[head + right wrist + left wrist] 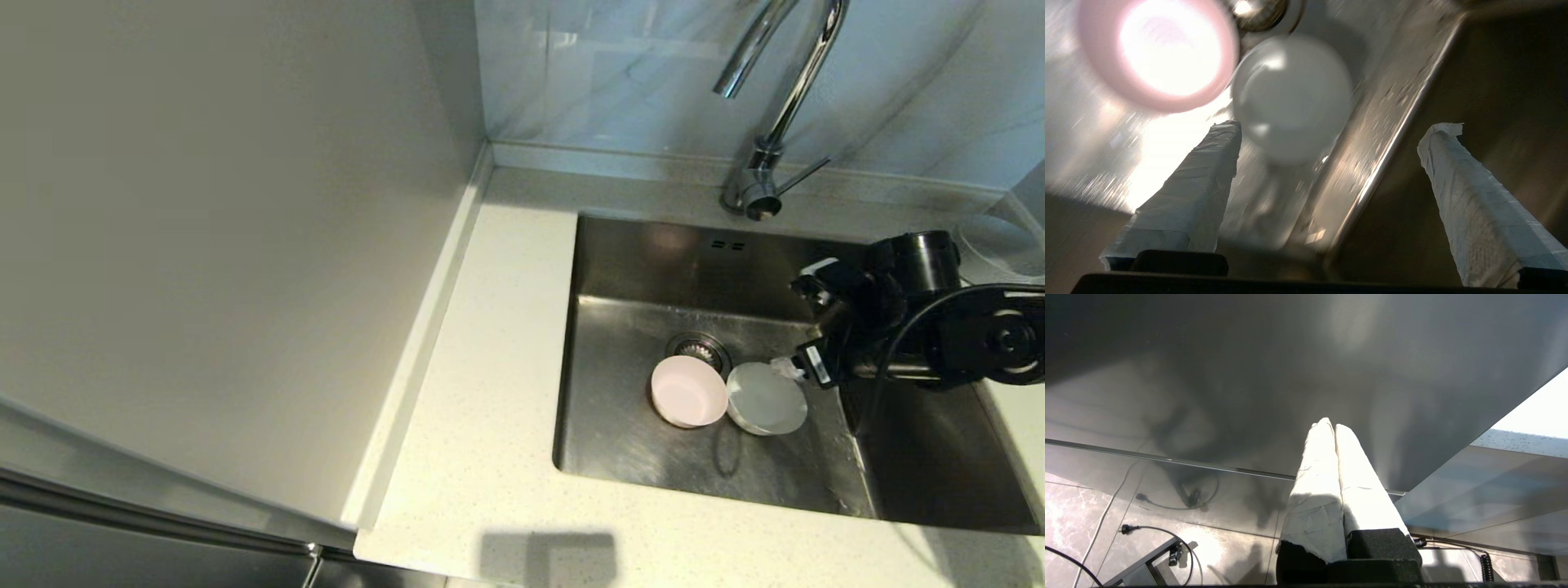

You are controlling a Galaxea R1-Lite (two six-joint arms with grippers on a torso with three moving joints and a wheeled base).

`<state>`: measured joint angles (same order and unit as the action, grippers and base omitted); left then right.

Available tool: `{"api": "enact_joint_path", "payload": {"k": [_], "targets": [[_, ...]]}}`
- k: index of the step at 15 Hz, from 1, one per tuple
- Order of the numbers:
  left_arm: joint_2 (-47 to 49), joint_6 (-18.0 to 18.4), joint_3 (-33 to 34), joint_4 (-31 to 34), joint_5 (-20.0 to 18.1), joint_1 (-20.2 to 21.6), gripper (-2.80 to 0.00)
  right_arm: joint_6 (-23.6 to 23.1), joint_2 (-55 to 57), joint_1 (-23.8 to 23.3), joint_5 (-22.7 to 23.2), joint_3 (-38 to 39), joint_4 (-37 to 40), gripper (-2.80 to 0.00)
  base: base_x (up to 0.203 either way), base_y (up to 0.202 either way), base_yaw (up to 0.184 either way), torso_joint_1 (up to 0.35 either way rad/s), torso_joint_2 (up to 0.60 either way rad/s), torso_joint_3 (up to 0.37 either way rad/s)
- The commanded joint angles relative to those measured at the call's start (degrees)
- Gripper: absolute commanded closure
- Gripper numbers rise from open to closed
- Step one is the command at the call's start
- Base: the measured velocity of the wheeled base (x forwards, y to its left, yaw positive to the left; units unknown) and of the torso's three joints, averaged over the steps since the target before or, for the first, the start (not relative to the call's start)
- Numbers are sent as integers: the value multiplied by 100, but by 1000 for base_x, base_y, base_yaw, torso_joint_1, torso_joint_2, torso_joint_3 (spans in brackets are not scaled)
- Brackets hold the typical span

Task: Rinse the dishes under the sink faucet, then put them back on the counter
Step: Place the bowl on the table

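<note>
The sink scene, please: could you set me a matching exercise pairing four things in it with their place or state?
Things:
1. pink bowl
2. grey bowl
3. right gripper
4. left gripper

Places or states:
A. jaws shut, holding nothing, away from the sink
B. on the sink floor, right beside the drain
C. jaws wide open above the sink's right side
D. on the sink floor, between the other bowl and the open jaws

Pairs: 1-B, 2-D, 3-C, 4-A
</note>
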<state>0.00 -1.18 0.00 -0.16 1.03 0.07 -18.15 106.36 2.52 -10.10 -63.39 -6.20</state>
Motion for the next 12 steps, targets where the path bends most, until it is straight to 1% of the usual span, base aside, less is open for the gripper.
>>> {"api": "enact_joint_path", "payload": {"k": [1, 3, 6, 8, 12], "targets": [[-18, 3, 0, -2, -6, 1, 0, -149, 735, -86, -111, -4, -742, -280, 0, 0, 0, 0, 0, 0], [-18, -5, 0, -2, 2, 1, 0, -522, 1137, -336, -158, -8, -1105, -280, 0, 0, 0, 0, 0, 0], [-18, -5, 0, -2, 2, 1, 0, -874, 1569, -673, -160, -119, -1197, -280, 0, 0, 0, 0, 0, 0], [-18, -5, 0, -2, 2, 1, 0, -981, 1757, -781, -159, -259, -1199, -280, 0, 0, 0, 0, 0, 0], [-18, -5, 0, -2, 2, 1, 0, -989, 2123, -832, -150, -584, -1199, -280, 0, 0, 0, 0, 0, 0]]}}
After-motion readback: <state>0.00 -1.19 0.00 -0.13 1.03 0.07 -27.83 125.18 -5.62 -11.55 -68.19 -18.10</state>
